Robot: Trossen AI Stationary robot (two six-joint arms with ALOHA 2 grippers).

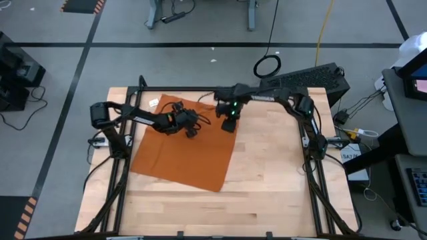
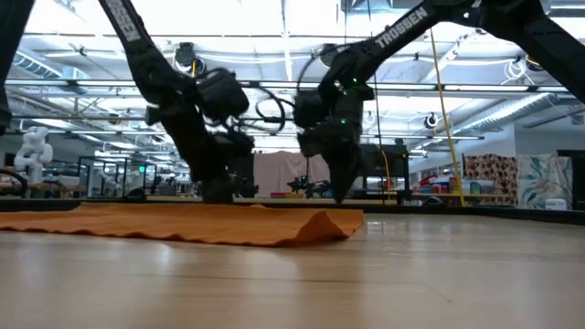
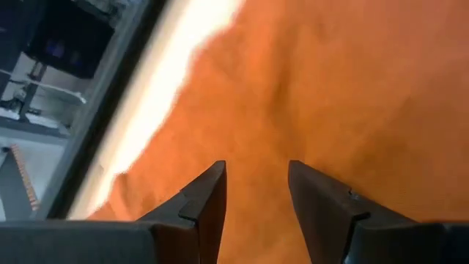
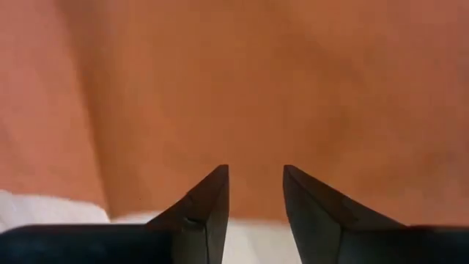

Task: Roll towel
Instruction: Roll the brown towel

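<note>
Towel (image 1: 183,157) rolling has not visibly begun: the rust cloth lies spread flat on the tabletop (image 1: 280,180), with only a low ripple along the edge nearest the low camera. Both arms are down at its far edge, but the step in hand looks like moving empty over the cloth, away from that edge.

Furthest left, the left gripper (image 3: 255,192) hangs just above the cloth, a little inside the far edge; its fingers stand apart with nothing between them, and orange fabric fills the space directly under and ahead of the tips, with the pale tabletop off to one side. Further right, the right gripper (image 4: 255,192) sits at the towel's far corner, fingers likewise apart and empty; the cloth lies ahead of its tips while bare tabletop shows just behind them.

The next move probably calls for both grippers to move away from the far edge toward the near side, the right one to the towel's right edge.
</note>
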